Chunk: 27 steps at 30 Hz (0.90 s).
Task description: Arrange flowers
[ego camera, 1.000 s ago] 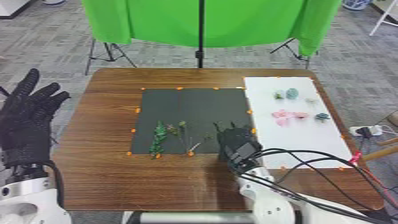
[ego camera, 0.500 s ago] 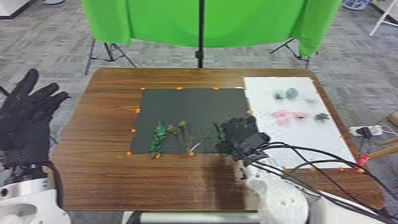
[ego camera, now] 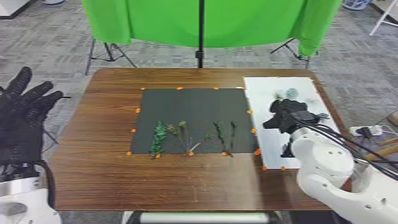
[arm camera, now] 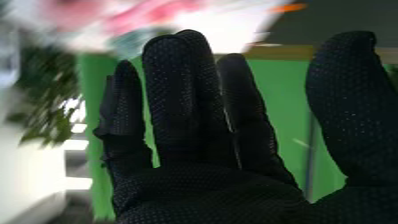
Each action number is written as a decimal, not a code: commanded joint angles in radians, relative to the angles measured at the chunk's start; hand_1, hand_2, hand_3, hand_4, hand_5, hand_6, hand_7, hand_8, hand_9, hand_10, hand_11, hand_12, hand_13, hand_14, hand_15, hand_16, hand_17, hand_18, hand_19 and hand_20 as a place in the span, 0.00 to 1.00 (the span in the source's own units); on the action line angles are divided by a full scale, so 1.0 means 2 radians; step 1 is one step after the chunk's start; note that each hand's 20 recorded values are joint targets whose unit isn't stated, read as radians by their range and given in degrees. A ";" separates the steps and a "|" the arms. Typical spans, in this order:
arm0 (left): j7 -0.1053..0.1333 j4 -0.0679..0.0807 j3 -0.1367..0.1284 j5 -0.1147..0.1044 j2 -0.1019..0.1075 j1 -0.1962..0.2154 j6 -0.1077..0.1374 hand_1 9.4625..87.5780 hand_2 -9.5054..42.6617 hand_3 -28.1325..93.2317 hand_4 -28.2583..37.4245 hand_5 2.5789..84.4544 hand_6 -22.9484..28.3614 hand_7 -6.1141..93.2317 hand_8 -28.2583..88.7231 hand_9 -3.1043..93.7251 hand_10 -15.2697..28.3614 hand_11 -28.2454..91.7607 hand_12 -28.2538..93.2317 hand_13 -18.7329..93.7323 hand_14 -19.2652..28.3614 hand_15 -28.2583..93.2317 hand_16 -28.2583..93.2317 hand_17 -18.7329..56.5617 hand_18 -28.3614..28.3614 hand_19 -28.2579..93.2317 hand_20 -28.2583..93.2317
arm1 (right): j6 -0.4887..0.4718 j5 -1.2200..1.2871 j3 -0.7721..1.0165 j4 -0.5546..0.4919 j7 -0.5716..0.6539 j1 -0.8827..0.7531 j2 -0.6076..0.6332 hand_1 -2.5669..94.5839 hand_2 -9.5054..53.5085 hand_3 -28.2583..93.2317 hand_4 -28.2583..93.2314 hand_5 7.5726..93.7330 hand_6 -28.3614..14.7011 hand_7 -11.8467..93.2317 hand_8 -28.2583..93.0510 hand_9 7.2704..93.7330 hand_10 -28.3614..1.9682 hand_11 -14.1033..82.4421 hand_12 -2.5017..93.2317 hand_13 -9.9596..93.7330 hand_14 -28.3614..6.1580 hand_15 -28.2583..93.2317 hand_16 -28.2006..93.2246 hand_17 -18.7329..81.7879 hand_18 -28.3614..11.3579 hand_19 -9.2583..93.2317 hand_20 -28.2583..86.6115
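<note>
At the head view's three o'clock, my right hand (ego camera: 289, 115) hides the pink flowers (arm camera: 149, 14), blurred in my wrist view.

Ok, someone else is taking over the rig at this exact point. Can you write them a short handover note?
Left hand: open and raised off the table's left side, holding nothing.
Right hand: over the white sheet, fingers straight, nothing seen in its grip.
Blooms: pale green ones toward the far end of the white sheet; pink ones near the right hand.
Done: a leafy green stem, some sprigs and two thin stems lie along the near part of the dark mat.
Left: probably adding blooms from the white sheet to the stems.
</note>
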 commanded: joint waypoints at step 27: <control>0.030 0.026 0.019 -0.046 0.014 0.009 0.015 0.16 0.32 0.84 0.02 0.36 0.55 0.15 0.18 0.36 0.75 0.44 0.36 0.36 0.89 0.65 0.20 0.12 0.87 0.59 0.46 | 0.019 -0.047 -0.224 0.131 -0.012 0.200 -0.010 0.50 0.00 0.82 0.00 0.71 0.71 0.28 0.19 0.77 0.55 0.48 0.26 0.75 0.57 0.78 0.35 0.49 0.08 0.88 0.56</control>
